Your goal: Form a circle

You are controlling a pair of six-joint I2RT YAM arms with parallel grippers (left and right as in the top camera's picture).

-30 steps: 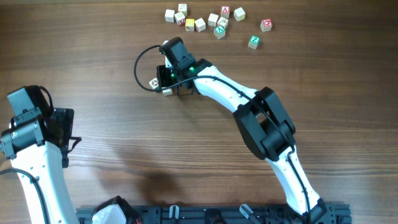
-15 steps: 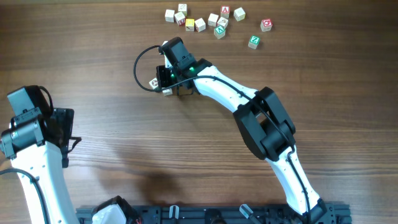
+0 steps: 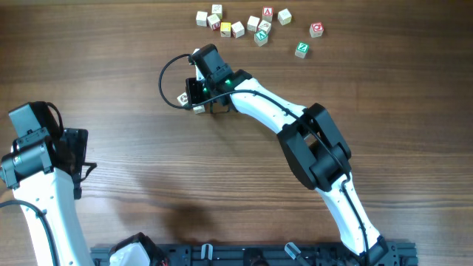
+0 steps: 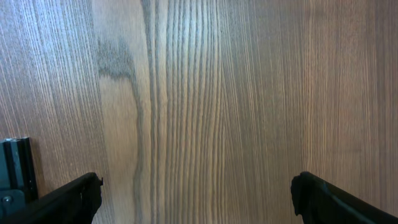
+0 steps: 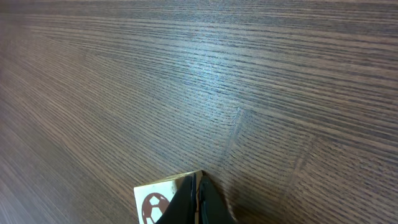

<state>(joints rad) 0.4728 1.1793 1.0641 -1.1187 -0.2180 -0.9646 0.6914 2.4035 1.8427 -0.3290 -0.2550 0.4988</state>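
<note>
Two small pale cubes sit close together left of the table's middle, one (image 3: 184, 98) with a dark print and one (image 3: 198, 109) just below it. My right gripper (image 5: 197, 178) is shut, its closed tips pressed against the corner of a cube (image 5: 151, 200) that has a red-brown football print. Nothing is between the fingers. In the overhead view the right wrist (image 3: 211, 74) covers the gripper tips. My left gripper (image 4: 196, 190) is open over bare wood at the table's lower left, holding nothing.
Several loose letter cubes (image 3: 236, 28) lie scattered along the far edge. A green one (image 3: 301, 49) and a red one (image 3: 316, 29) sit apart to their right. A black cable loop (image 3: 167, 77) curves left of the right wrist. The left arm (image 3: 41, 159) stands at the near left.
</note>
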